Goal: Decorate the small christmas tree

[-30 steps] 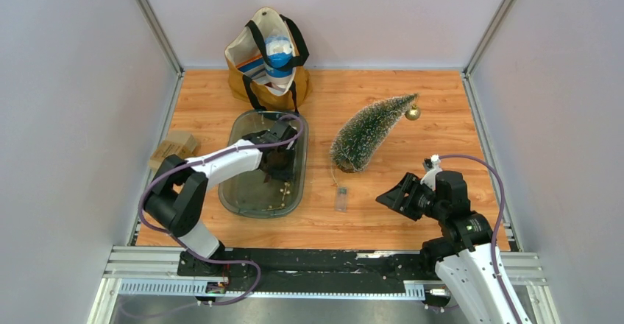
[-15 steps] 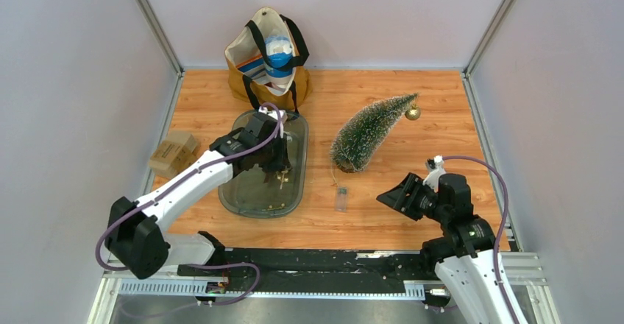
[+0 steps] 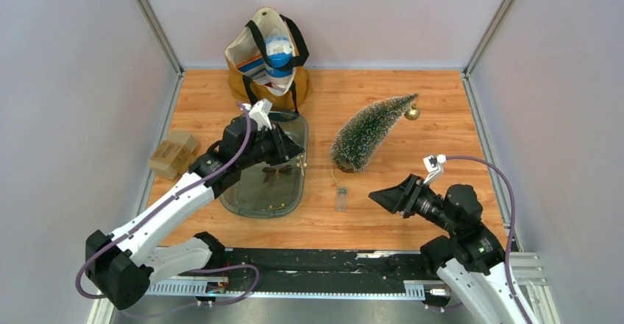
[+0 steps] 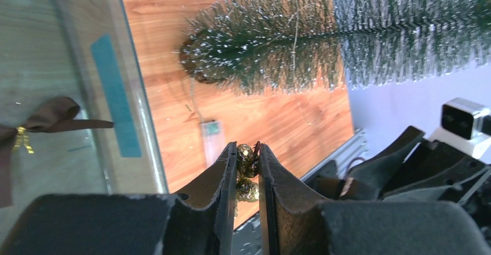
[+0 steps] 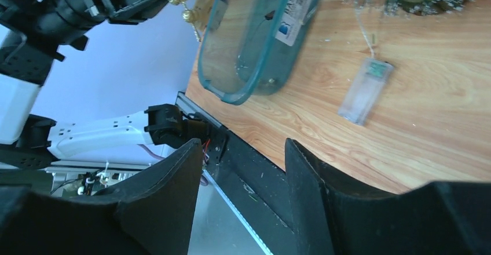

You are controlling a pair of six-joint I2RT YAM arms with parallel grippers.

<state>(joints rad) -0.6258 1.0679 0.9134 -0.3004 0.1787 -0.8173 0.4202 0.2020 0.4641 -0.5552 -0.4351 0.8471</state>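
**Left gripper [image 4: 248,149] is pinching a gold ornament [image 4: 246,171] over the tray's [image 3: 259,213] right rim.**

Tree [image 3: 371,131] is standing mid-tabletop, just right of those jaws, with its tip leaning toward the far-right corner. Right gripper [image 5: 240,150], jaws spread and empty, is hovering by the near edge. Both grippers are sitting near the base, but only the left is loaded.
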